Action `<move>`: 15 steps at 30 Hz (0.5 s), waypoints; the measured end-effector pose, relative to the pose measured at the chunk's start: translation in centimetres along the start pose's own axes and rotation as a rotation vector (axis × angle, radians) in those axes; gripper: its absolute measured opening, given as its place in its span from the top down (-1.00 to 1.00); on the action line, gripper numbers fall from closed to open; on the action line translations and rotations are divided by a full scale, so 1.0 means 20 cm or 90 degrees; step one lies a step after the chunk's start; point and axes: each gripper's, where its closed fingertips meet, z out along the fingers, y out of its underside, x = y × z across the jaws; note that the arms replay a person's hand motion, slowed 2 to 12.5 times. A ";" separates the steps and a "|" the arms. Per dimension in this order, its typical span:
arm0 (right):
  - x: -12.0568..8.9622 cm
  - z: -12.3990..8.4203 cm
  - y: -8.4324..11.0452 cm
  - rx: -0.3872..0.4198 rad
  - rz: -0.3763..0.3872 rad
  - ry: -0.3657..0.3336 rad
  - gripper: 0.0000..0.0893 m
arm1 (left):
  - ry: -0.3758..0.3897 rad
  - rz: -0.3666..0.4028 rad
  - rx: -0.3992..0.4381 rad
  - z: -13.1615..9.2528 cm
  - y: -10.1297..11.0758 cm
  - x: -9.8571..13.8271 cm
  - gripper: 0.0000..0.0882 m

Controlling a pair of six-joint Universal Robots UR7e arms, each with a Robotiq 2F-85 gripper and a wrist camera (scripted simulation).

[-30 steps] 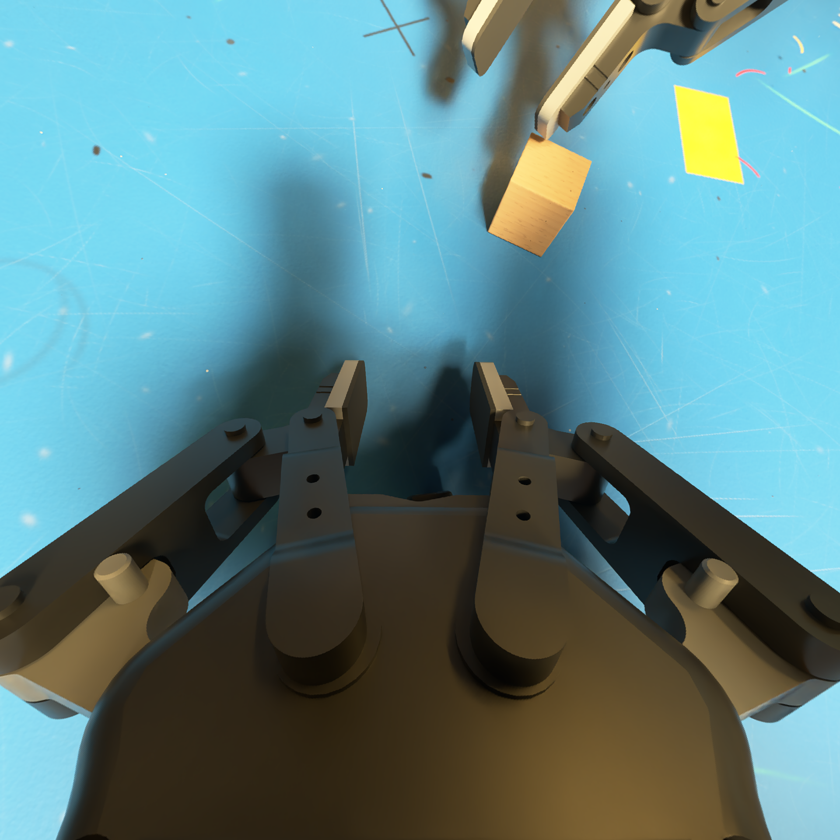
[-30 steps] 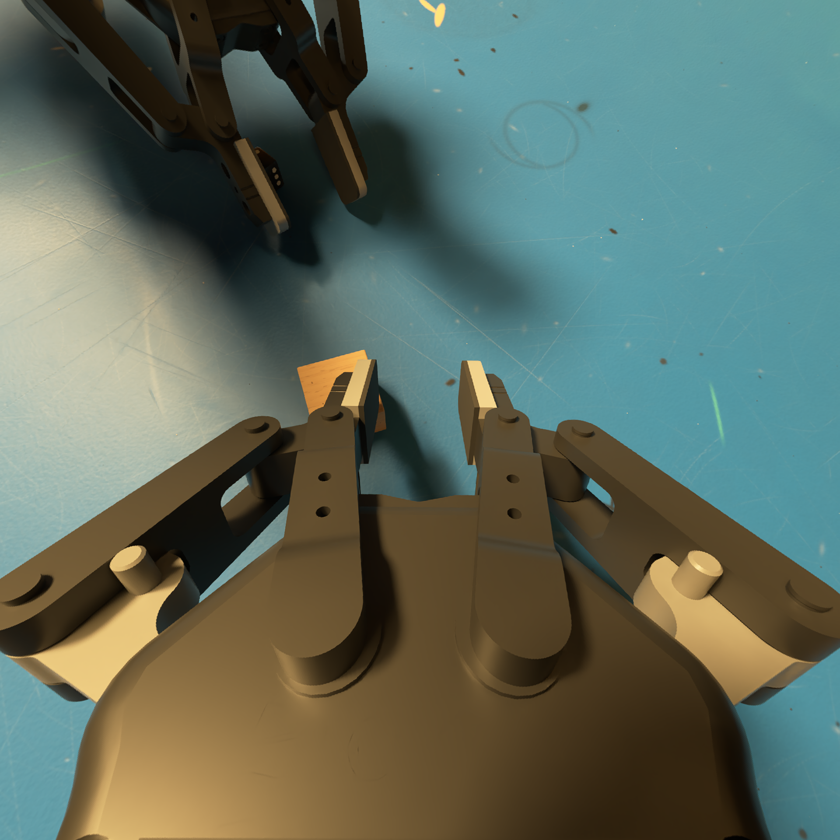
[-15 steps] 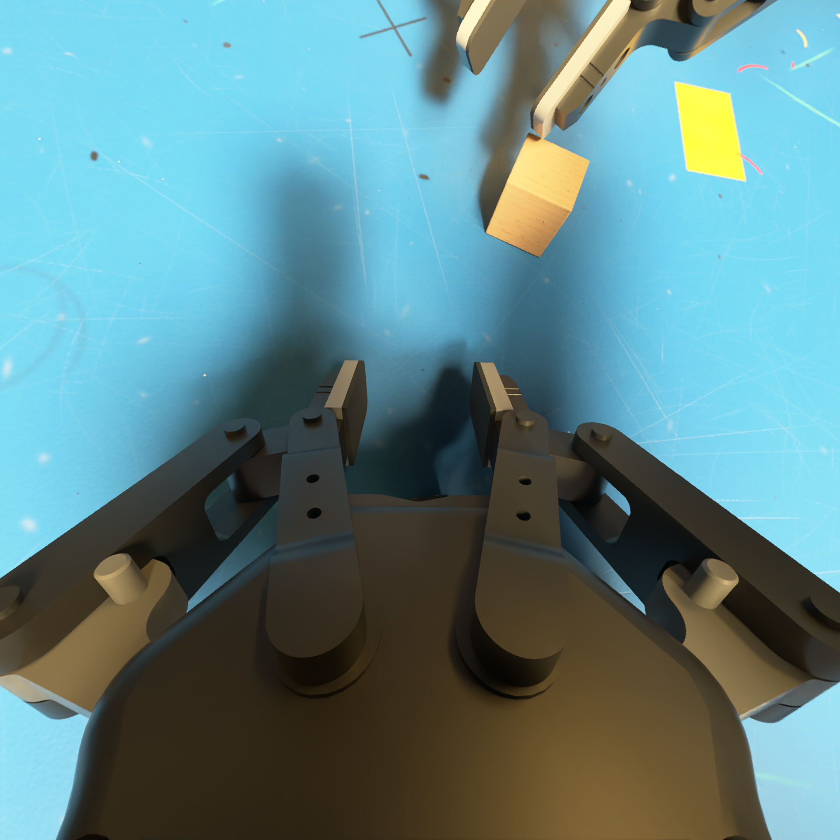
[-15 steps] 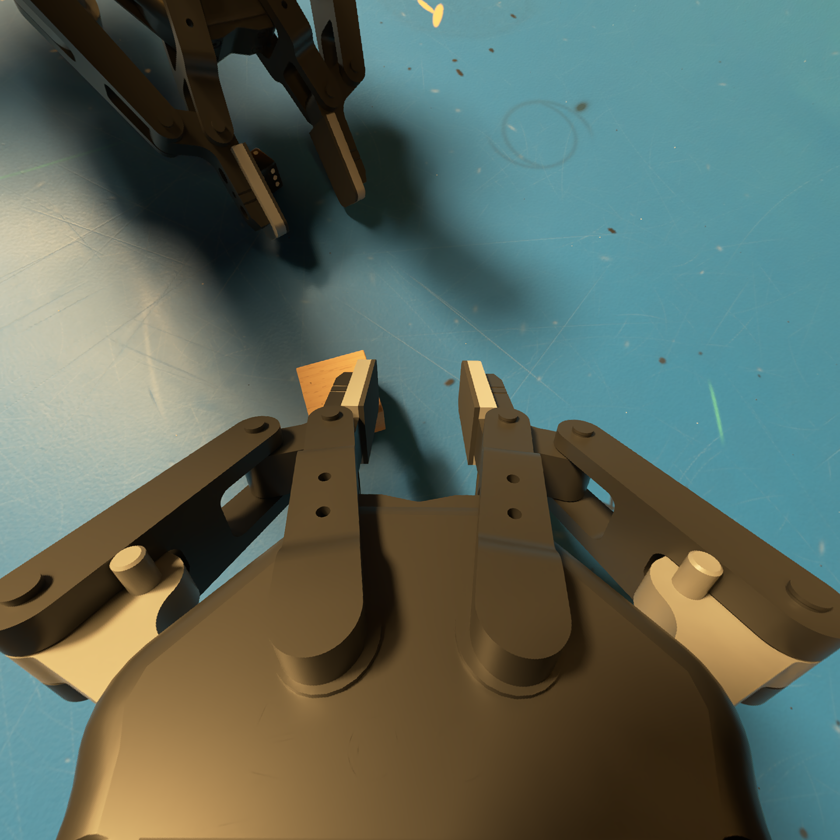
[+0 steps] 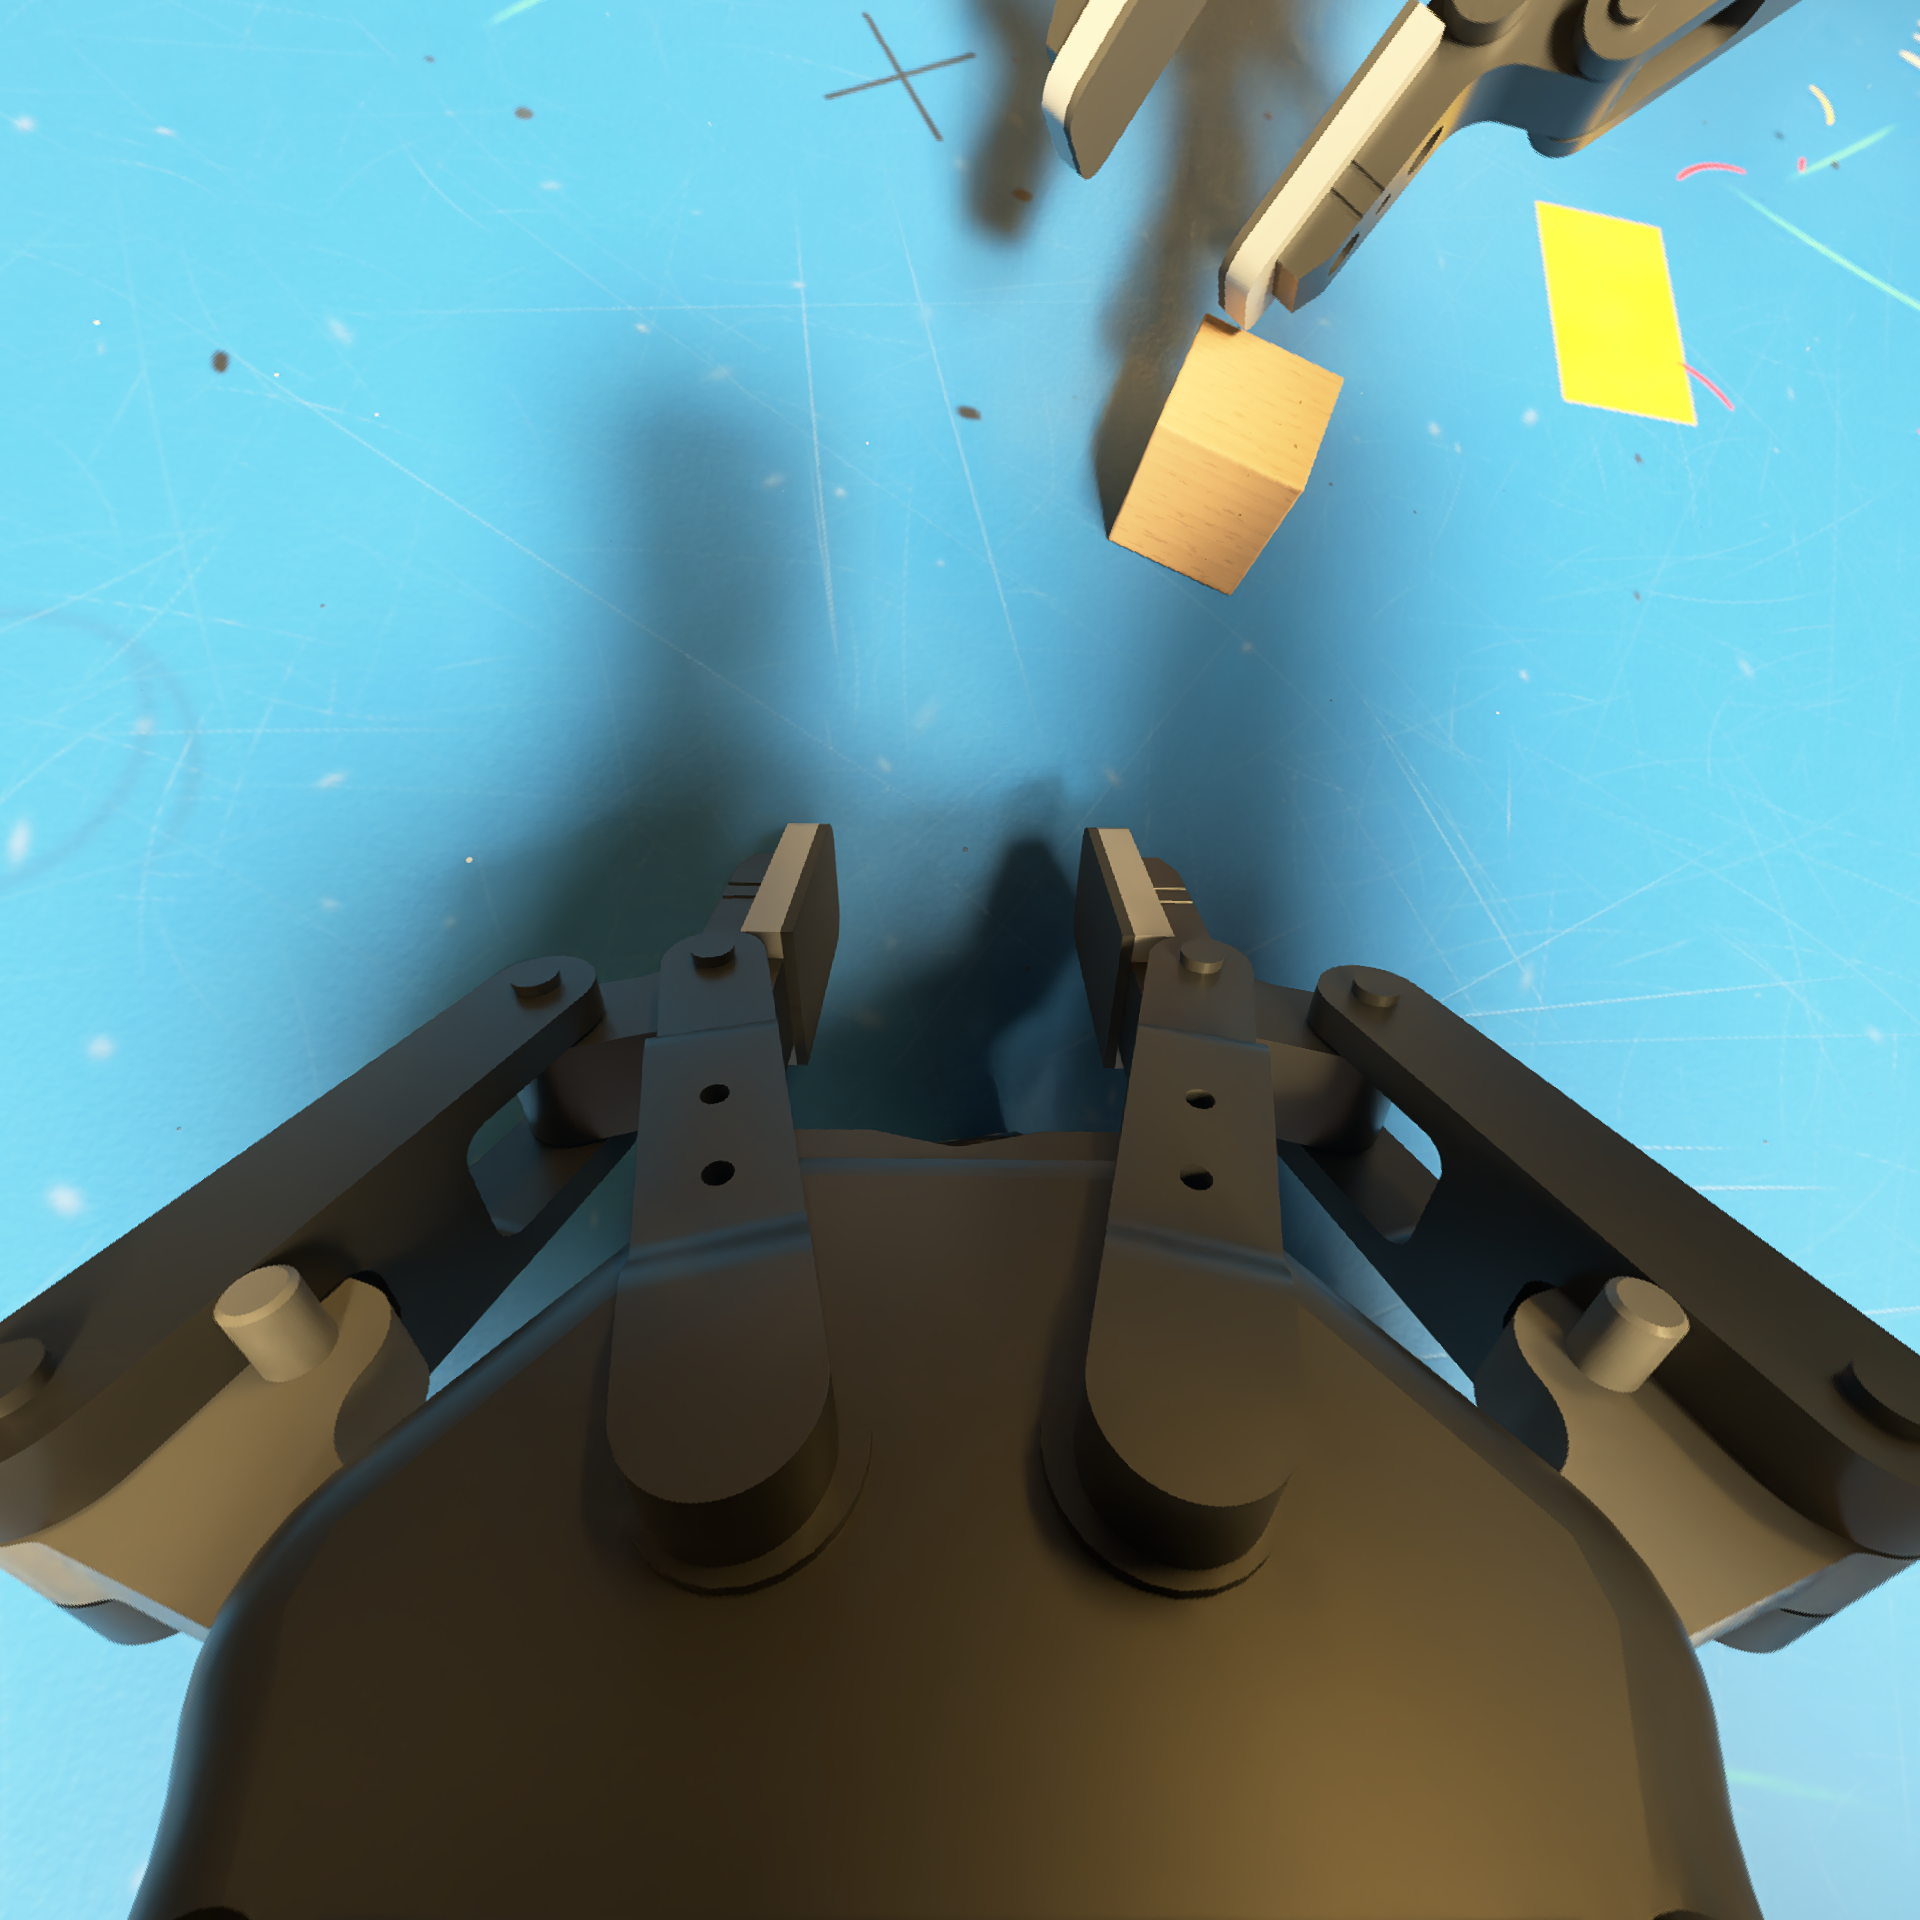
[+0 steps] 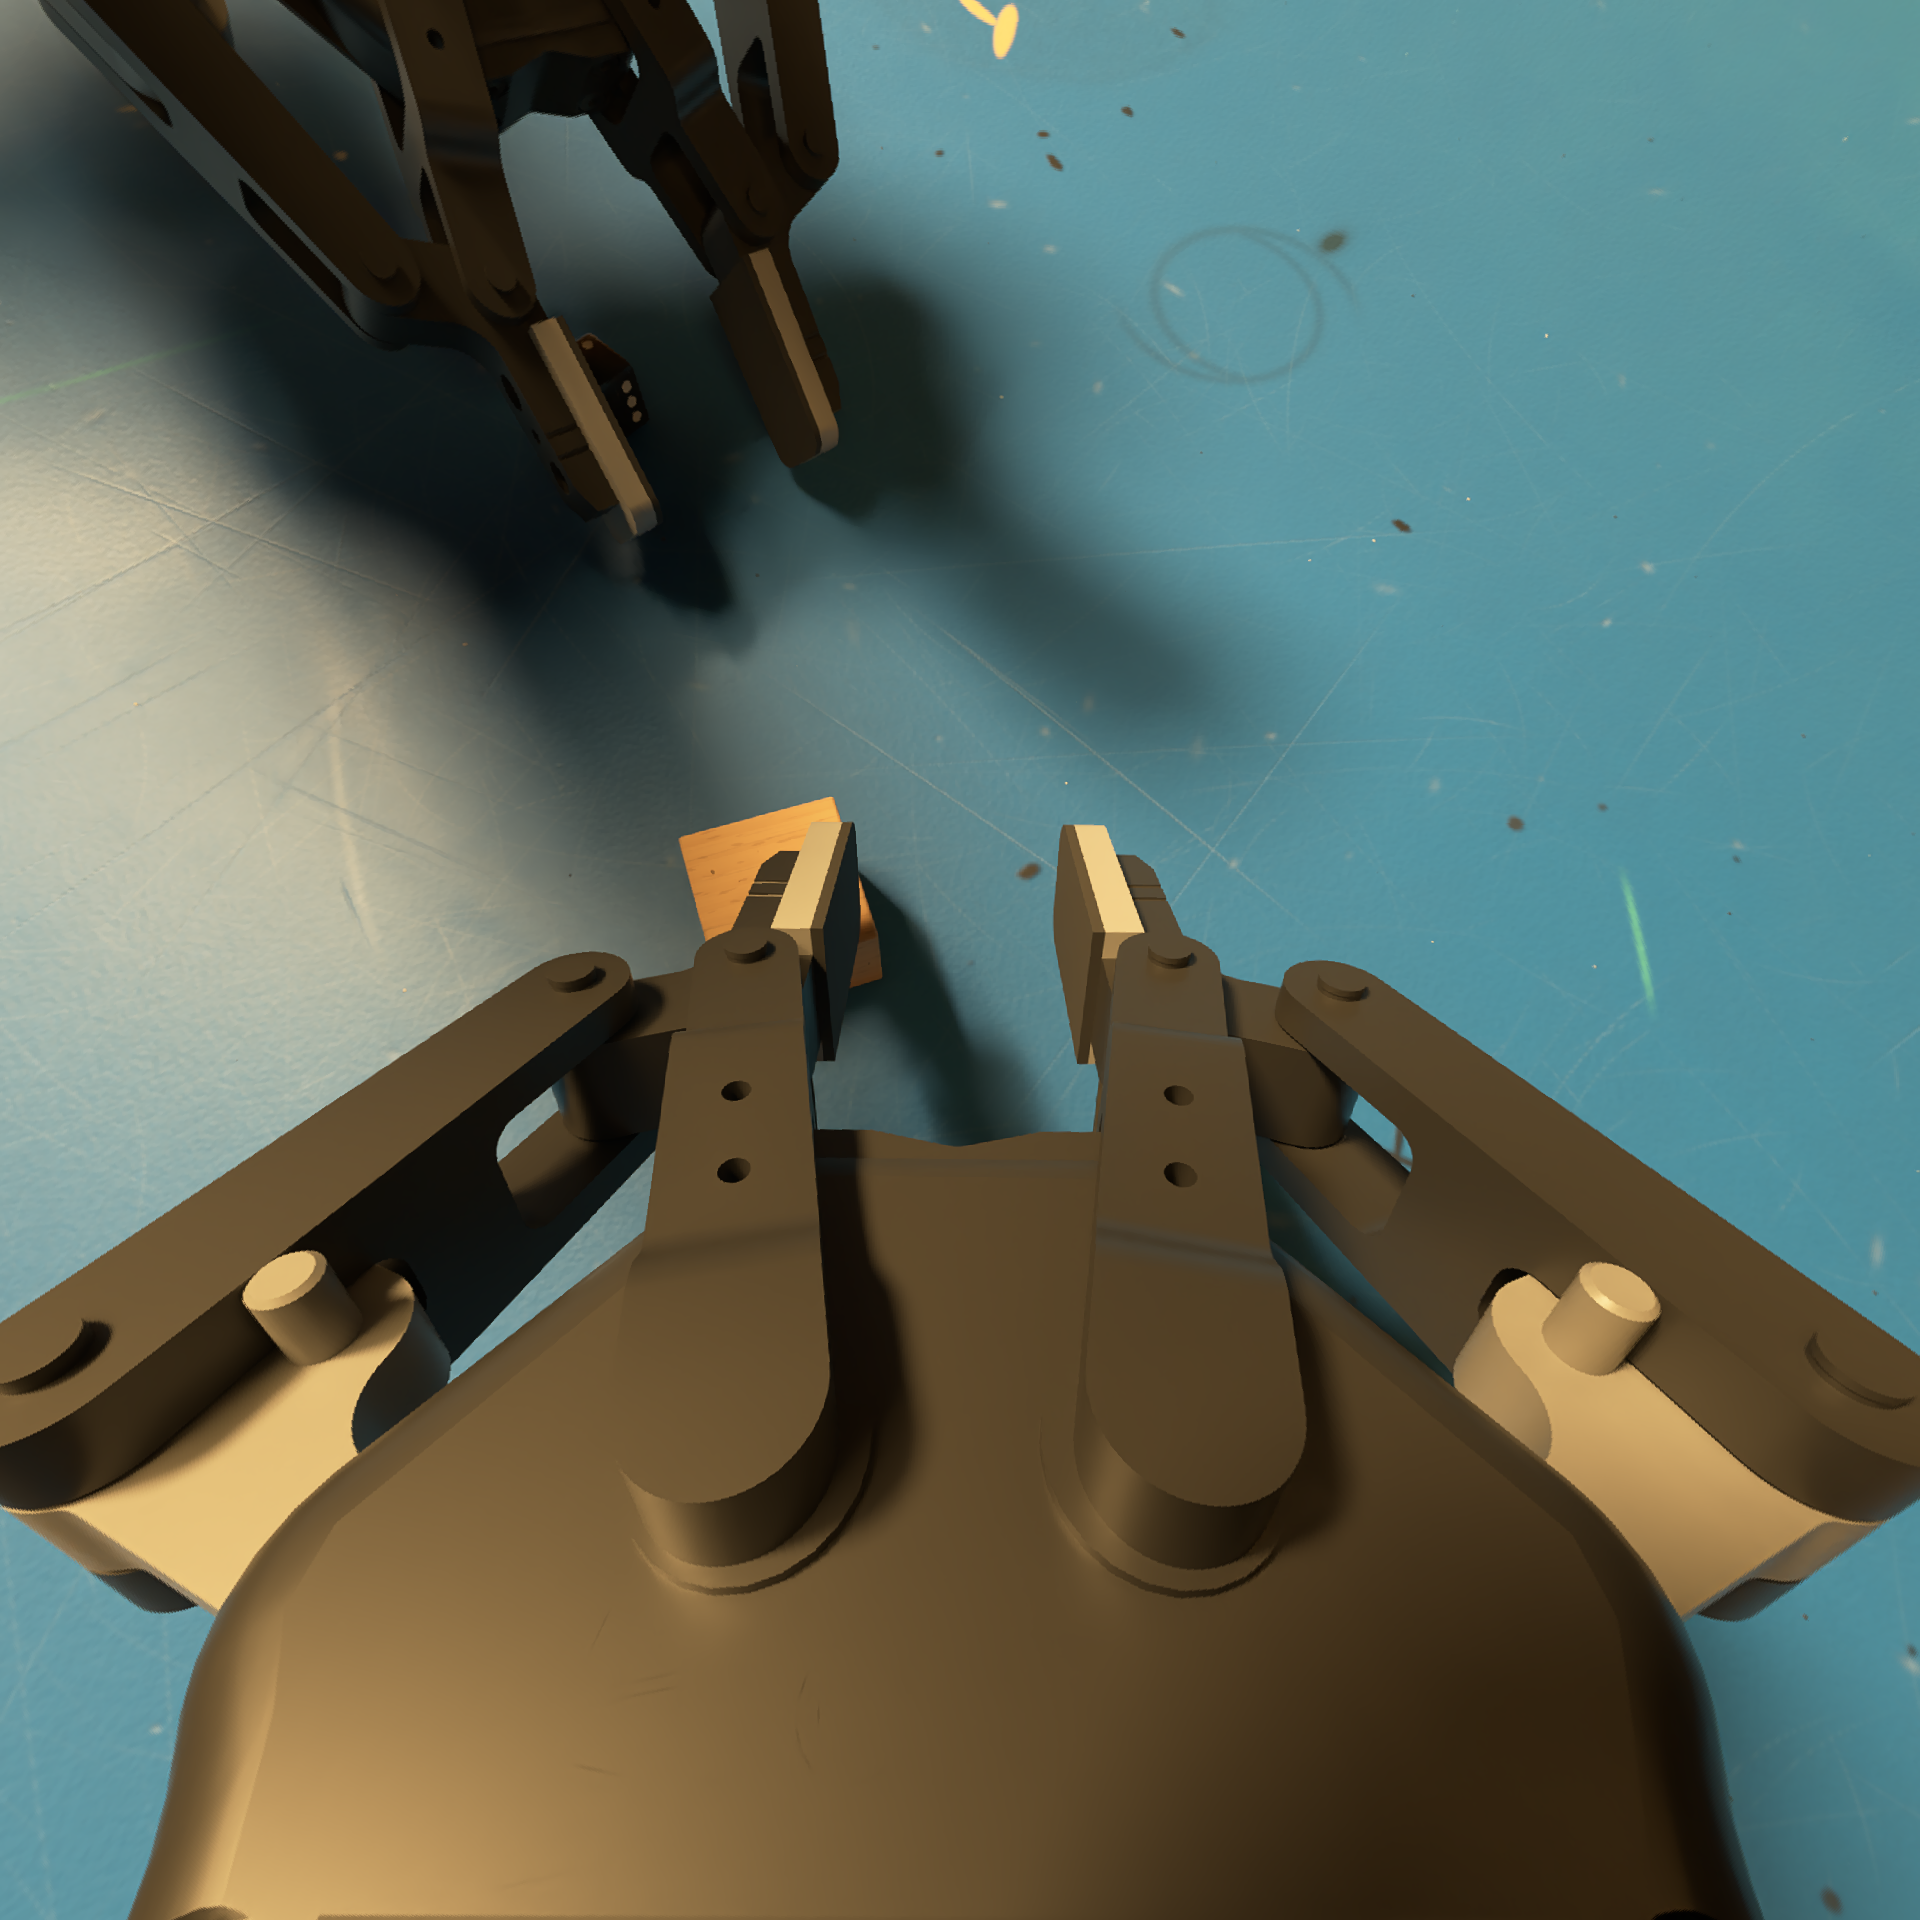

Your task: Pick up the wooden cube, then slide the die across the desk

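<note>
Left pincer (image 5: 956, 935) released, hovering over bare blue tabletop (image 5: 416, 520). Right pincer (image 6: 951, 914) also released, one fingertip (image 5: 1252, 291) touching the wooden cube (image 5: 1221, 457), not straddling it. Dark die (image 6: 620, 384) half hidden behind left finger.

From your left wrist view, the wooden cube (image 5: 1221, 457) sits on the desk (image 5: 416, 520) ahead and to the right of the left gripper (image 5: 956, 925), with the right gripper (image 5: 1164, 197) just behind it, one fingertip (image 5: 1247, 286) at its far top corner. A flat rectangle (image 5: 1612, 312) lies right of the cube, a drawn cross (image 5: 902, 75) far left of it. From the right wrist view, the cube (image 6: 743, 862) lies under the left finger, outside the gap, and the die (image 6: 618, 384) sits ahead-left behind the left gripper's (image 6: 727, 488) finger.
</note>
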 end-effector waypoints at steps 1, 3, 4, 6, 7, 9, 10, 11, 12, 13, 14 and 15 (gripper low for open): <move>0.00 0.00 0.00 -0.001 -0.001 0.001 0.22 | 0.000 0.000 0.000 0.00 0.00 0.00 0.05; 0.01 0.00 0.01 -0.004 -0.002 0.004 0.21 | 0.000 0.000 -0.001 0.00 0.00 0.00 0.05; 0.01 0.00 0.01 -0.005 -0.003 0.006 0.20 | 0.000 0.000 -0.001 0.00 0.00 0.00 0.05; 0.02 0.00 0.02 -0.009 -0.002 0.010 0.19 | 0.000 0.000 -0.001 0.00 0.00 0.00 0.05; 0.02 0.00 0.02 -0.010 -0.001 0.011 0.18 | 0.000 0.000 -0.001 0.00 0.00 0.00 0.05; 0.03 -0.01 0.03 -0.015 0.003 0.011 0.17 | 0.000 0.000 0.000 0.00 0.00 0.00 0.05; 0.03 -0.01 0.03 -0.017 0.006 0.011 0.16 | 0.000 -0.001 0.000 0.00 0.00 0.00 0.05; 0.03 -0.01 0.04 -0.019 0.008 0.011 0.15 | -0.001 -0.001 0.000 0.00 0.00 0.00 0.05; 0.04 -0.01 0.04 -0.021 0.011 0.011 0.13 | 0.000 -0.001 0.000 0.00 0.00 0.00 0.05; 0.04 -0.01 0.05 -0.024 0.013 0.010 0.10 | 0.000 -0.001 0.000 0.00 0.00 0.00 0.05; 0.04 -0.01 0.05 -0.027 0.016 0.009 0.06 | 0.000 -0.001 0.000 0.00 0.00 0.00 0.05; 0.04 -0.01 0.06 -0.031 0.018 0.008 0.03 | 0.000 -0.001 0.000 0.00 0.00 0.00 0.05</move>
